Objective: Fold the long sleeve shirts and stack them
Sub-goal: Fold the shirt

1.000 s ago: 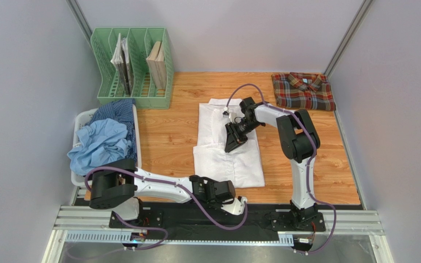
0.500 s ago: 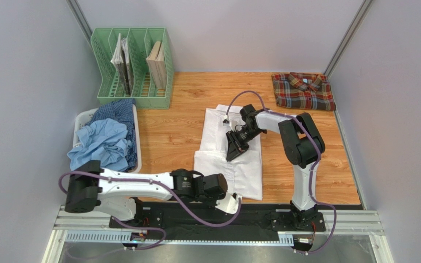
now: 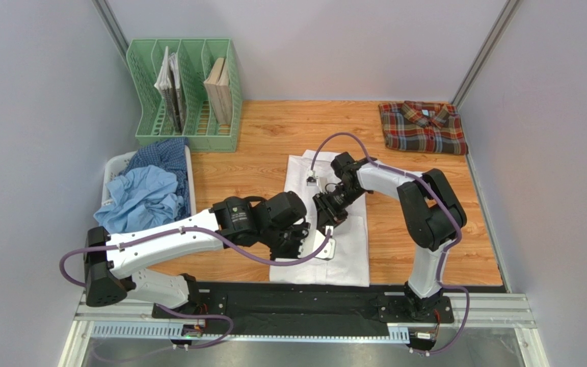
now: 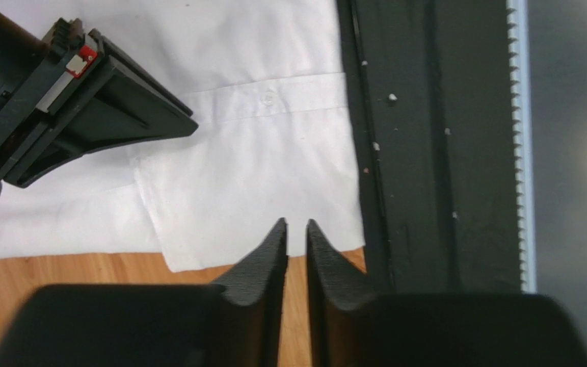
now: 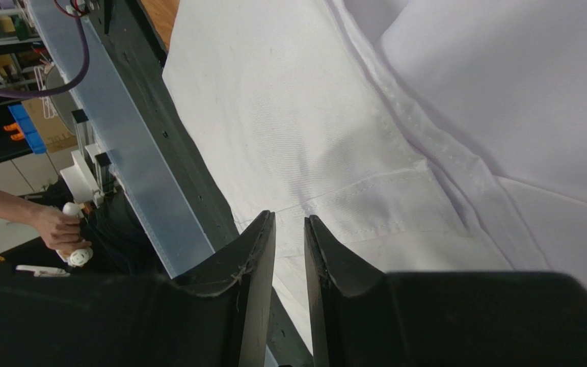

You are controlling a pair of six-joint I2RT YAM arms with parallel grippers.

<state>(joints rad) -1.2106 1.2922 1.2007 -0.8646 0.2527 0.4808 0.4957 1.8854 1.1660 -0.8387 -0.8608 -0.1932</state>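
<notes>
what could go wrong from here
1. The left gripper and right gripper sit close together over the white shirt; a careless move might knock them together.
2. The shirt's near hem lies against the black rail; pulling it nearer could drag it off the wood.
3. Both jaws are almost closed with no cloth between, so pressing down may only wrinkle the shirt.

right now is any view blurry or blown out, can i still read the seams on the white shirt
Top external: even light and sharp, but the white shirt is bright and nearly featureless. Left wrist: seams and a button are crisp; the left fingers are a soft dark mass. Right wrist: stitching is clear, the right fingers are dark, no glare.
</notes>
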